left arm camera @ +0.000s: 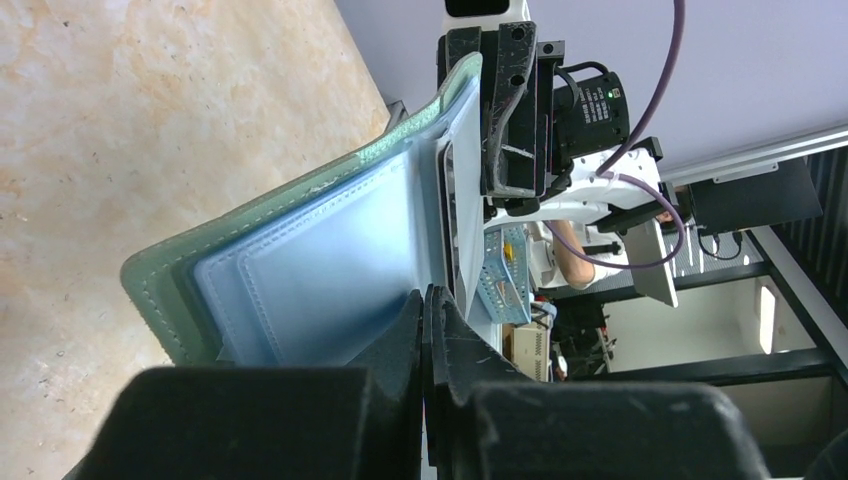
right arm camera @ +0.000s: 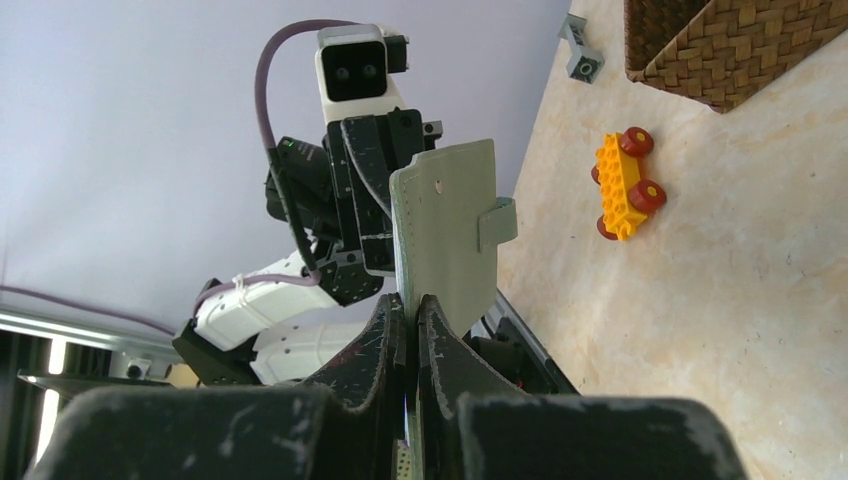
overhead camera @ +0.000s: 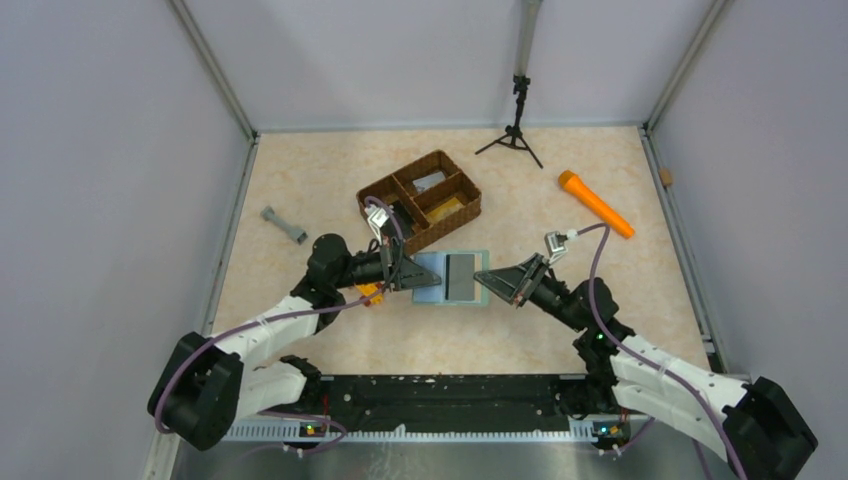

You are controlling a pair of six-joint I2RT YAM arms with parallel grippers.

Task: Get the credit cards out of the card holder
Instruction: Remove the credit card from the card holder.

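The card holder (overhead camera: 480, 299) is spread open between my two grippers, a little in front of the basket. A dark grey credit card (overhead camera: 461, 277) lies in its right half, and the left half shows pale blue pockets (left arm camera: 310, 270). My left gripper (overhead camera: 412, 276) is shut near the holder's middle, seen up close in the left wrist view (left arm camera: 426, 296). My right gripper (overhead camera: 483, 279) is shut on the right edge of the grey-green cover (right arm camera: 445, 240), next to its small tab (right arm camera: 497, 222). A silvery card (overhead camera: 430, 182) lies in the basket.
The brown woven basket (overhead camera: 466, 210) stands just behind the holder, with a yellowish piece and a black block in it. A yellow toy car (right arm camera: 622, 185) sits under the left arm. A grey piece (overhead camera: 284, 225) lies at the left, an orange stick (overhead camera: 596, 204) at the right, and a small tripod (overhead camera: 515, 130) at the back.
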